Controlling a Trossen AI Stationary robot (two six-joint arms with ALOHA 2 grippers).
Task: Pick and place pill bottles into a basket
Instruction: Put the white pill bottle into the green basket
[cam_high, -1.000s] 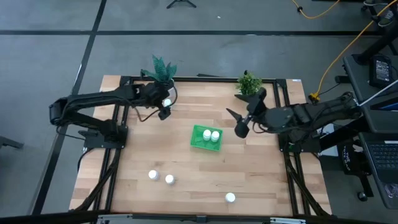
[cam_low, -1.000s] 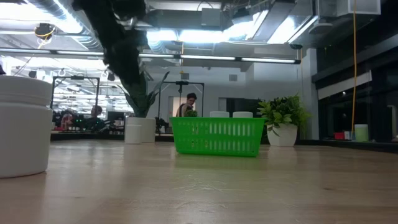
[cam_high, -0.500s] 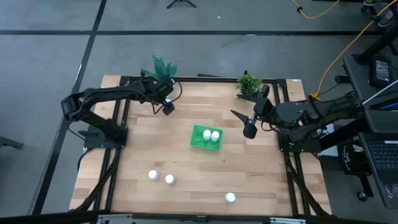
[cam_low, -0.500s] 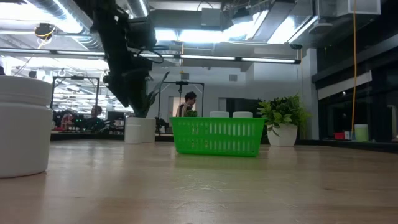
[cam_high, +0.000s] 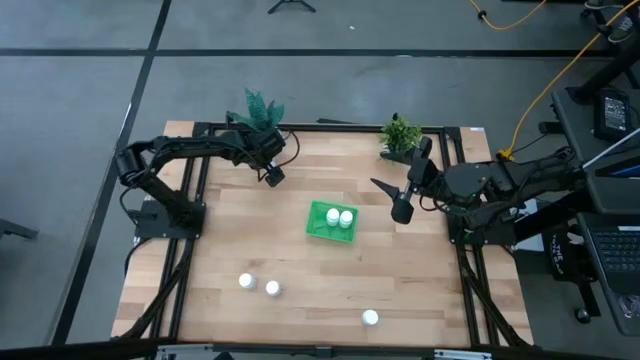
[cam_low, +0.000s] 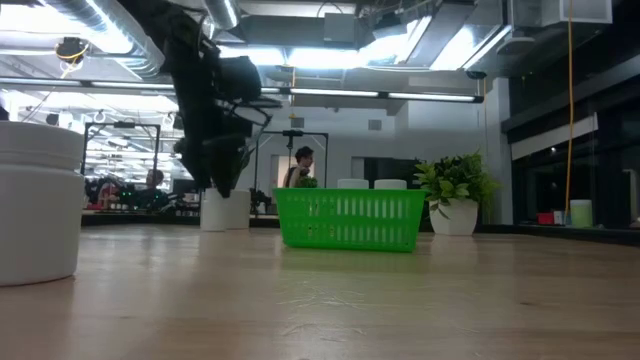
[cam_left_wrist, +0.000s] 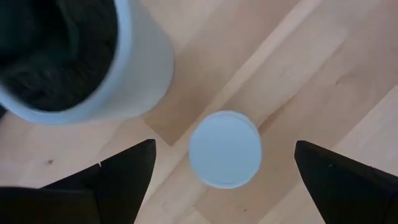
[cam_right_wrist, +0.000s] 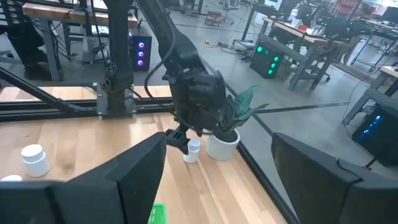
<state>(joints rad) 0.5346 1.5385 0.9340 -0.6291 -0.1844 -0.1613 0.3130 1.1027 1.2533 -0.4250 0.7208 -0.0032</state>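
While the left gripper hangs directly above a pill bottle standing just beside the white plant pot, its two dark fingers are spread wide on either side of the white cap without touching it. That bottle sits well apart from the green basket, toward the table's far left corner. Two bottles stand upright inside the basket, side by side against its right end. Three more remain on the wooden table nearer than the basket: a pair close together to its near left, and a single one to its near right by the table's front edge. To the basket's right, the right gripper hovers above the table with its fingers apart, holding nothing. A second potted plant stands beyond the basket, to its far right.
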